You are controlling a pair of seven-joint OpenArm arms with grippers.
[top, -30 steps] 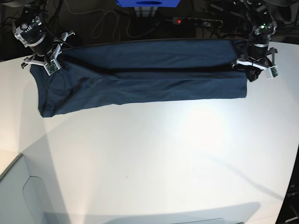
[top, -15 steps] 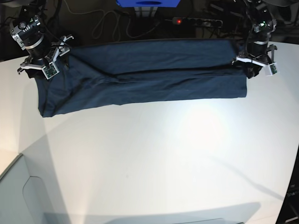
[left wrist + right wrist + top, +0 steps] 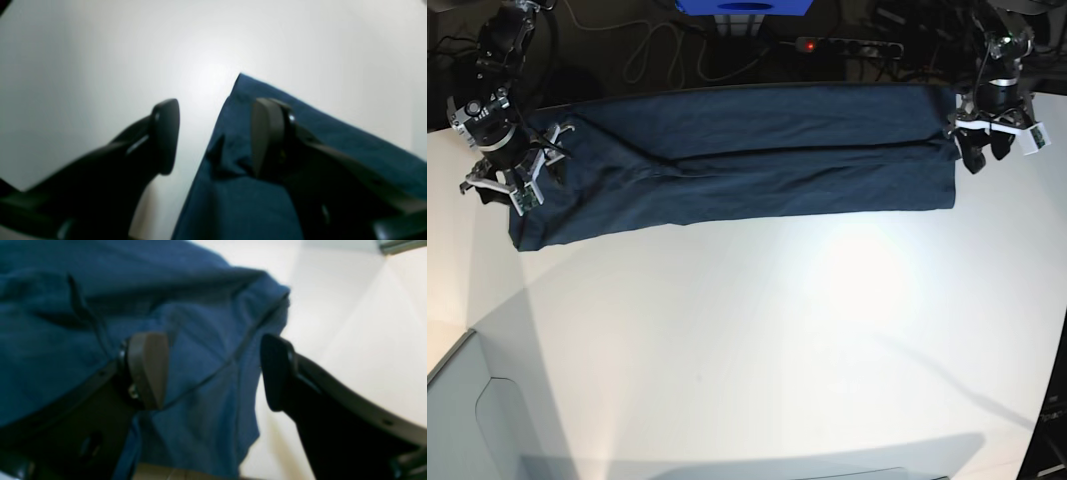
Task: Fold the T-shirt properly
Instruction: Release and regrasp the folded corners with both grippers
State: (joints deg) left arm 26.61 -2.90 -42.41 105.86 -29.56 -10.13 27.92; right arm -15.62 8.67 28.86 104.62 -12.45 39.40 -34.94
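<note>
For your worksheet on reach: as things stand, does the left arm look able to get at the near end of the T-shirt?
Probably yes. The left gripper is open over the edge of the T-shirt, one finger above cloth, the other above bare table. Nothing lies between.

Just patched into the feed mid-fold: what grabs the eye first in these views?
The dark navy T-shirt dominates, folded into a long band across the far side of the white table. A gripper sits at each end of it: the left gripper is open over the shirt's corner edge, one finger above cloth and one above bare table, and the right gripper is open over the rumpled opposite end. Neither is clamping fabric.
</note>
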